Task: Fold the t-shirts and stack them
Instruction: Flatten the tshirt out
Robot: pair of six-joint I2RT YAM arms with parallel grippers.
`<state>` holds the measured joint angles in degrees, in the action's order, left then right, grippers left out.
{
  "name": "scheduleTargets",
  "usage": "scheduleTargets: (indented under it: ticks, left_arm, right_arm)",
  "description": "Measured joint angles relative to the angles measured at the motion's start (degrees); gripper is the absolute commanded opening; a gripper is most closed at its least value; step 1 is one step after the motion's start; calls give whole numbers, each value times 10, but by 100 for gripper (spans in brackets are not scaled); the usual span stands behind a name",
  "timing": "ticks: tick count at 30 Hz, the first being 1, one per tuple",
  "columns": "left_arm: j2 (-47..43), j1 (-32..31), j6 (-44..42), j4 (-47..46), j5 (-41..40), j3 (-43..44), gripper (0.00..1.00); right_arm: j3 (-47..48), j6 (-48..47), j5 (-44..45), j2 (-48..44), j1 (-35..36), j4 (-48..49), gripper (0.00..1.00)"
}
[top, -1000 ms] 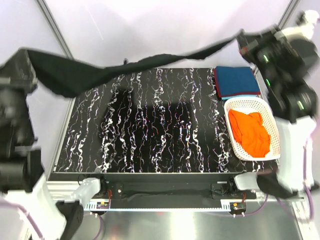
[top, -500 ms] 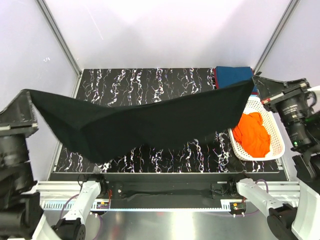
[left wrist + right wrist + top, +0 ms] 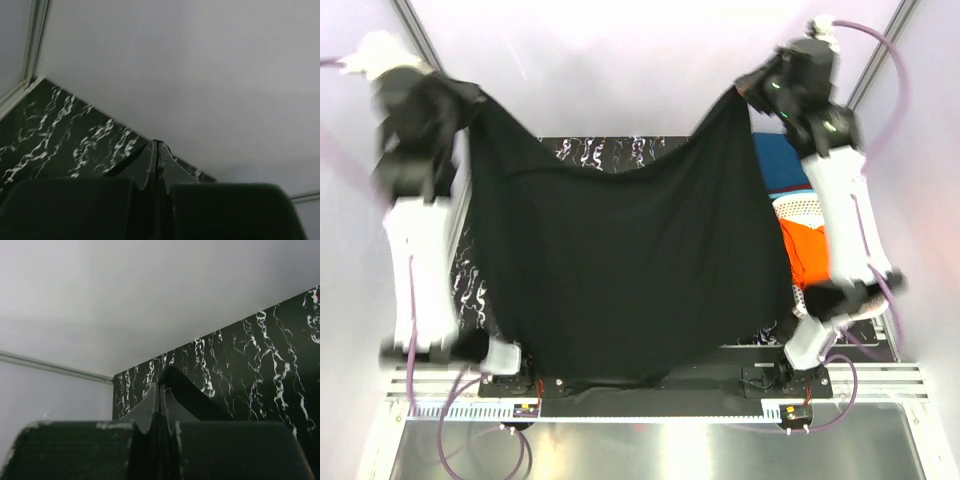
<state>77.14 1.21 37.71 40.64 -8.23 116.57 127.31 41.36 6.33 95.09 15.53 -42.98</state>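
Note:
The black t-shirt (image 3: 620, 270) hangs spread wide between both raised arms and covers most of the table. My left gripper (image 3: 470, 100) is shut on its upper left corner; in the left wrist view its fingers (image 3: 150, 165) pinch a black fabric edge (image 3: 125, 162). My right gripper (image 3: 742, 92) is shut on the upper right corner; the right wrist view shows black cloth (image 3: 195, 397) running from its closed fingers (image 3: 150, 407). A folded teal-blue shirt (image 3: 782, 165) lies on a dark red one at the back right. The orange shirt (image 3: 807, 255) lies in the basket.
The white lattice basket (image 3: 800, 207) stands at the table's right edge, partly behind the right arm. The black marbled table top (image 3: 610, 150) shows at the back. Grey walls and metal frame posts (image 3: 415, 30) enclose the cell.
Both arms have swung down and toward each other. The black shirt went from a loose drape to hanging spread out over the table.

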Motion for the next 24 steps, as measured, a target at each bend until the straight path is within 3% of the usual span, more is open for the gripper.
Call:
scheduleTargets:
  ticks: [2, 6, 11, 16, 18, 24]
  left_arm:
    - [86, 9, -13, 5, 7, 19, 0]
    - [171, 52, -4, 19, 48, 32, 0]
    - [188, 105, 27, 7, 101, 122, 0]
    - [105, 126, 55, -58, 158, 128, 0]
    - [45, 126, 57, -85, 170, 87, 0]
    - [-222, 125, 40, -146, 168, -216, 0]
  right_arm:
    - [82, -6, -2, 92, -4, -7, 0]
    - [279, -2, -21, 247, -27, -39, 0]
    - [321, 17, -44, 260, -66, -52, 0]
    - [229, 16, -50, 160, -76, -45, 0]
    - [167, 8, -55, 97, -74, -36, 0]
    - [-94, -13, -62, -105, -72, 26, 0]
